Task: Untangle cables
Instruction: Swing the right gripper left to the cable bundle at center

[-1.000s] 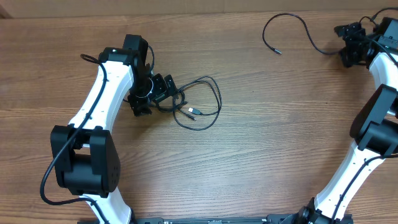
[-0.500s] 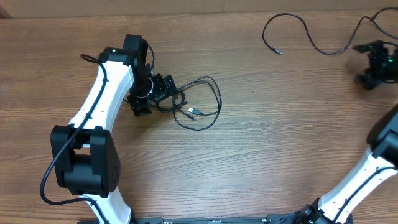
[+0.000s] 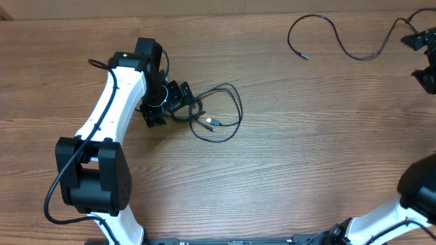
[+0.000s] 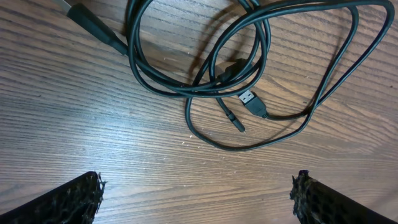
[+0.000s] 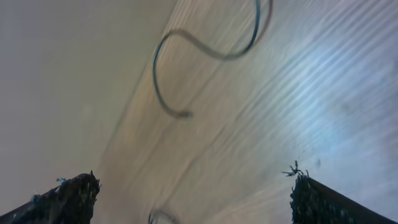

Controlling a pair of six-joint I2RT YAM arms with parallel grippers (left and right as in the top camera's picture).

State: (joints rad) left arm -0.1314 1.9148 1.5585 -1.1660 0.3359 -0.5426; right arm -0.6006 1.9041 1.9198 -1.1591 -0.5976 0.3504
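Note:
A tangle of thin black cables (image 3: pixel 219 112) lies left of the table's middle. In the left wrist view the cables (image 4: pixel 205 68) loop over each other, with a silver-tipped USB plug (image 4: pixel 249 98) and a small barrel plug (image 4: pixel 235 121) inside the loops. My left gripper (image 3: pixel 185 102) sits at the tangle's left edge, open, with bare wood between its fingers (image 4: pixel 68 202). One separate cable (image 3: pixel 334 35) curves along the far right of the table. My right gripper (image 3: pixel 424 60) is at the right edge, open and empty. Its blurred wrist view shows that cable (image 5: pixel 205 53) ahead of it.
The wooden table (image 3: pixel 300 150) carries nothing else. The left arm's white links (image 3: pixel 109 116) stretch from the front left to the tangle. The right arm's base (image 3: pixel 381 218) is at the front right. The table's far edge (image 3: pixel 204 17) runs just behind the separate cable.
My right gripper has pulled away to the right edge, off the separate cable's right end, which now lies free on the table. The left arm and the tangle have not moved.

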